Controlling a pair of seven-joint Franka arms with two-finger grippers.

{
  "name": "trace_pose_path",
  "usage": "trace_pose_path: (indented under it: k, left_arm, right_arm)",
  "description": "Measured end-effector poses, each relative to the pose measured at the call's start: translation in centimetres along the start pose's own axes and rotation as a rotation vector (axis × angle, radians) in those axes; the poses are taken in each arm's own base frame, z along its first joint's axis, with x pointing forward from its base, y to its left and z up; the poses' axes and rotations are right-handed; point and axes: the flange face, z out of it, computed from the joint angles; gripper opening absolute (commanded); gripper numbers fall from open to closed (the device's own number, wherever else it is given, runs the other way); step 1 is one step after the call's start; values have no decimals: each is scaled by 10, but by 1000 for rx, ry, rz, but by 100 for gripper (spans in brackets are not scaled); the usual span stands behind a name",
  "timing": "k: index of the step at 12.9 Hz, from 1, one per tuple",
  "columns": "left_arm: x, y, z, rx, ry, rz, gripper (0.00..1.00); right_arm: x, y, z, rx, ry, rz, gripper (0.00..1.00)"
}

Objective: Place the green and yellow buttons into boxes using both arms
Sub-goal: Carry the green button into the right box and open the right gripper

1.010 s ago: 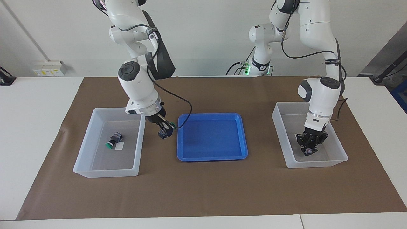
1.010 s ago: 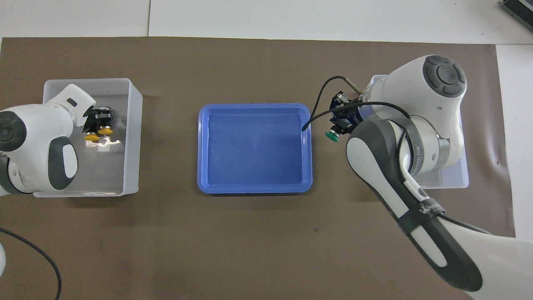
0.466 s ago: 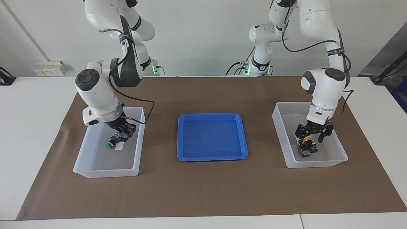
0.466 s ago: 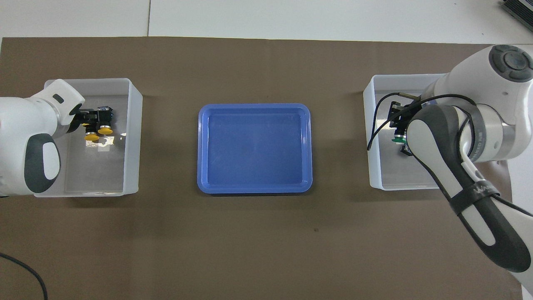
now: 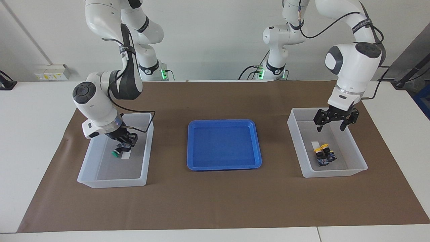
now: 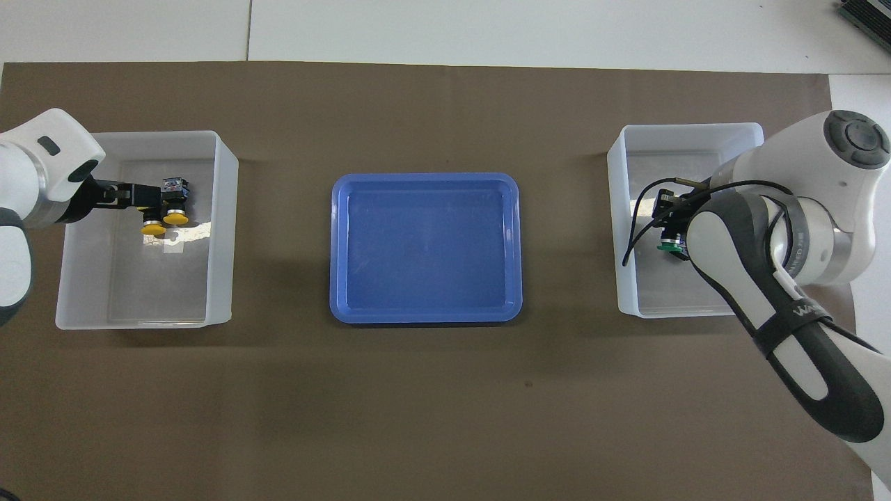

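Observation:
Two yellow buttons [image 5: 324, 155] lie side by side in the box [image 5: 295, 148] at the left arm's end, and also show in the overhead view [image 6: 165, 221] in that box [image 6: 223, 229]. My left gripper [image 5: 332, 127] is open and empty, raised over that box [image 6: 139, 202]. My right gripper [image 5: 127, 141] is low inside the other box [image 5: 147, 148], shut on a green button whose cap [image 6: 669, 243] shows under the gripper [image 6: 669, 216]. A second green button [image 5: 117, 152] lies on this box's floor by a white label.
A shallow blue tray [image 5: 223, 144] sits on the brown mat between the two boxes and holds nothing. The white bases of my two arms, with green lights [image 5: 275, 50], stand at the robots' edge of the table.
My left gripper let go of a yellow button beside the other and rose, open. My right gripper carried a green button from beside the blue tray down into its box.

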Motion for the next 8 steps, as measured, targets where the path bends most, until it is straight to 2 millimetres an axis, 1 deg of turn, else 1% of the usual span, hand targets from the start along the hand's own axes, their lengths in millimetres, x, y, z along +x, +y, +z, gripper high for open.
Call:
trace_pose_path:
  k: [2,3,4,5,6,7,8]
  left_arm:
    - [-6,11,-32,-1,-27,23,100]
    - [-7,19,-46,-2,-45,35,100]
    - [-5,24,-62,-2,-59,45,100]
    - [-2,27,-80,-3,-66,48,100]
    - [1,27,-95,-5,-75,49,100]
    - [5,28,-108,-12,-82,48,100]
    - [8,28,-118,-26,-86,43,100]
  right_arm:
    - [-3,2,14,14,16,9,0]
    - [-6,4,24,14,24,12,5]
    - [-8,7,33,13,25,16,12]
    - [-10,10,39,12,24,17,40]
    - [-10,12,41,11,22,17,83]
    - [-10,13,41,10,22,16,100]
    - [-10,13,41,11,23,16,100]
